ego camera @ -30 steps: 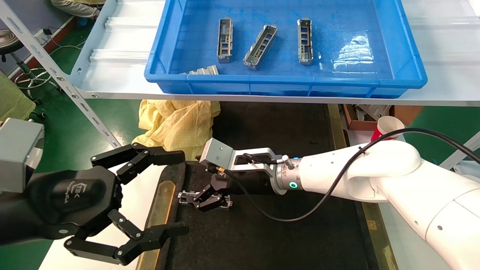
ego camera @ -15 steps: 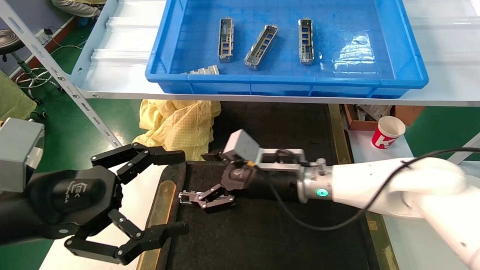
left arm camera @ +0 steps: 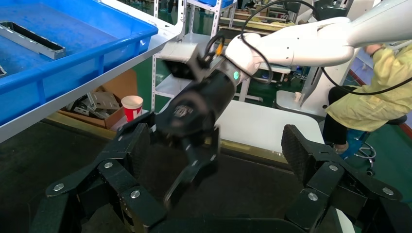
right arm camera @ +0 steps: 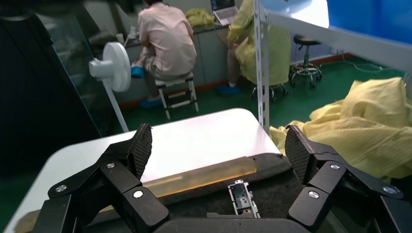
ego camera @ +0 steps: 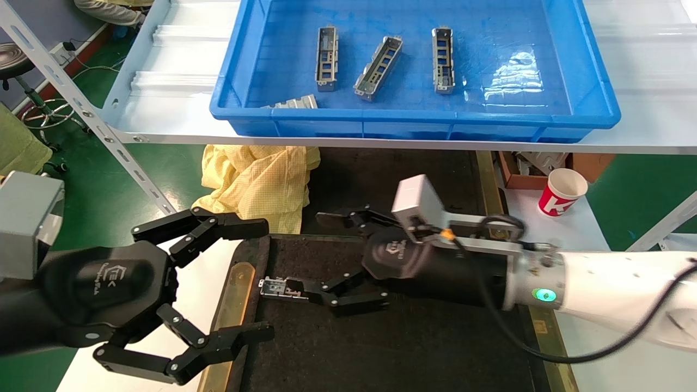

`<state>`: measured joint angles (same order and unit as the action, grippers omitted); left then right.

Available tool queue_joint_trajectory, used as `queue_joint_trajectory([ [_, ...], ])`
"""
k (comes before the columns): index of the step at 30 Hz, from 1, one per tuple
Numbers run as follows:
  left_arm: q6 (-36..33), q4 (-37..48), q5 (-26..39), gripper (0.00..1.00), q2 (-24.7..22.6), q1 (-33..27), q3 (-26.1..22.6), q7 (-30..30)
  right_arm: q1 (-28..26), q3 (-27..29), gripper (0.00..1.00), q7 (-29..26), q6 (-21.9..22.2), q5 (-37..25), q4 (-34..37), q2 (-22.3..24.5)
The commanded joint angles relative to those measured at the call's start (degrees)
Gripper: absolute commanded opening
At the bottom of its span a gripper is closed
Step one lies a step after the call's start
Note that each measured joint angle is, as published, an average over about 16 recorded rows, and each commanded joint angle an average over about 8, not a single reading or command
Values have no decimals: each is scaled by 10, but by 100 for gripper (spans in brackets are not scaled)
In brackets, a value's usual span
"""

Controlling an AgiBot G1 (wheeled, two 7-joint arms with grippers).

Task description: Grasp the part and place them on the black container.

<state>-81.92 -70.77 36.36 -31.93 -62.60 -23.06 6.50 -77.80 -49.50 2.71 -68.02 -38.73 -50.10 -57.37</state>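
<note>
One silver-grey part lies flat on the black container, close to its left brass strip. My right gripper is open just right of that part, its lower finger well above it, with nothing held. From the right wrist, the part shows on the container below the open right gripper. My left gripper hangs open and empty over the container's left edge. The left wrist view shows the open left gripper. Several more parts lie in the blue bin.
The deep blue bin stands on a white shelf above the container's far end. A yellow cloth is heaped at the container's back left. A red and white paper cup stands at the right. A slanted metal upright crosses the left.
My right gripper has opened, let go of the part on the black container and drawn back to the right. The part stays put. The left arm has not moved.
</note>
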Motion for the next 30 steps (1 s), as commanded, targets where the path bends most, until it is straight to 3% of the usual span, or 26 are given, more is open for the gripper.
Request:
queue_joint_trajectory([
  [1,0,0,0,100,0,0,0,0,10,21,100,-8,-11,-2,-15,14],
  [30,0,0,0,100,0,0,0,0,155,319,100,-128,-169,-30,-224,213],
])
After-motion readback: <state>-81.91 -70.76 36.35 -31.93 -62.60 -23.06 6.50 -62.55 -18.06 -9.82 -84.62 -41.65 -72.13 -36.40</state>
